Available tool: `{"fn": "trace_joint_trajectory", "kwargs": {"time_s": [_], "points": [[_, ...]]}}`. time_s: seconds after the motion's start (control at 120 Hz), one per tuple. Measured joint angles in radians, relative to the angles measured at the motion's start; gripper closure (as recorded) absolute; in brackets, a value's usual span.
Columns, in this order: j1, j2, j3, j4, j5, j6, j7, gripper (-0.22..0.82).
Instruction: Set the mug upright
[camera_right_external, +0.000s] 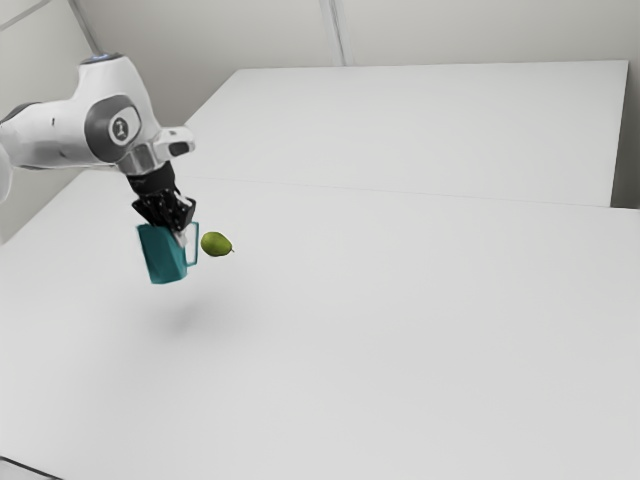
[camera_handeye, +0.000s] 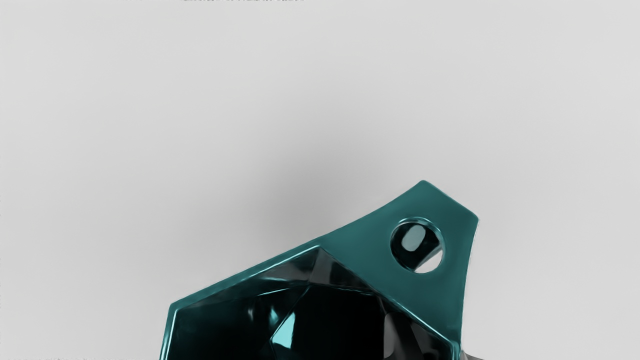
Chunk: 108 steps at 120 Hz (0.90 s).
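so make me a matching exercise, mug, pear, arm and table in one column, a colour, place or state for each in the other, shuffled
1. mug
2. pear
3. arm
4. table

a. green, with a short stem
b. broad and pale, with a soft shadow on it
c. teal, held up in the air
d. reaching in from the exterior view's left

Right pairs: 1-c, 2-a, 3-d, 4-b
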Motion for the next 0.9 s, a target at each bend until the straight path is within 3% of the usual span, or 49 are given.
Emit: {"fn": "trace_joint_trajectory", "kwargs": {"time_s": [0.167,0.367,0.608,0.9], "points": [[-0.085,-0.066,-0.04,-0.126,0.062,0.128,-0.154,0.79],[-0.084,-0.1,-0.143,-0.223,0.144,0.273,-0.371,0.79],[-0.064,-0.095,-0.168,-0.305,0.304,0.499,-0.566,0.79],[-0.078,-0.03,-0.187,-0.318,0.34,0.607,-0.747,0.79]]}}
